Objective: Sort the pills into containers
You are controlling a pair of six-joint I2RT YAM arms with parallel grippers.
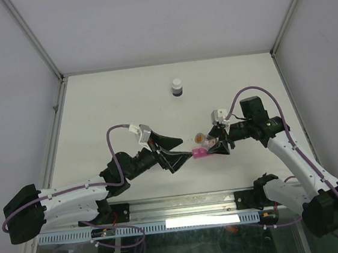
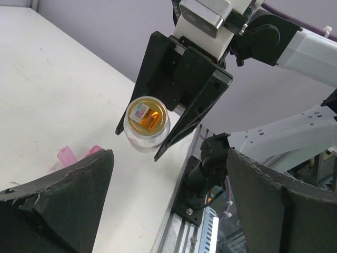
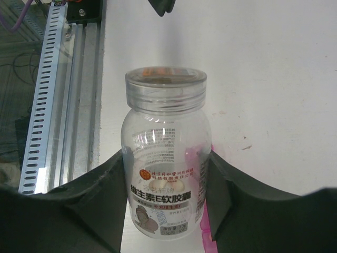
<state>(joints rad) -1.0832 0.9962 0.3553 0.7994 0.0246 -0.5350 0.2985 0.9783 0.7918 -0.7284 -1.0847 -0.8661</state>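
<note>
My right claw (image 1: 216, 145) is closed around a clear vial (image 3: 164, 158). One finger presses each side of its body. The orange-topped lid points away from my wrist, and the vial is held off the table (image 1: 124, 107).

My left claw (image 1: 181, 152) stands wide with nothing between its fingers. It faces the vial's lid head-on, near it but not touching.

The pink pill organizer (image 1: 199, 153) lies on the table just beneath the vial, under the gap between my two claws. From my left wrist only two pink ends of it show over the edge of one finger. From my right wrist a pink sliver shows behind the vial. I cannot tell whether its lids are up or down.

Well beyond both claws a dark bottle (image 1: 177, 88) with a white cap stands upright.
</note>
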